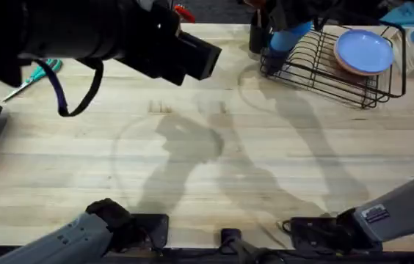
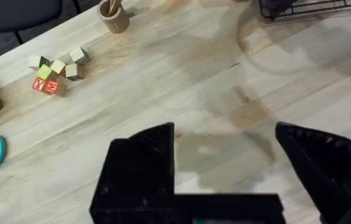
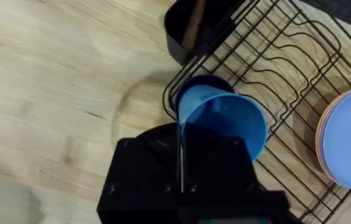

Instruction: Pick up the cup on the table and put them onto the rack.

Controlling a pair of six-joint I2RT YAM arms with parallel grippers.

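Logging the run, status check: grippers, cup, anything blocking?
Left gripper open, empty, over bare table. Right gripper shut on light sky-blue plastic cup, at corner of black wire dish rack. Dark navy cup right beneath; blue plates already racked.

Both arms had grey links rising from black bases. The right arm (image 1: 401,209) bore a small white label. A dark blue cable looped beneath the left arm's black end effector (image 1: 185,55), whose fingers (image 2: 141,163) were blocky.
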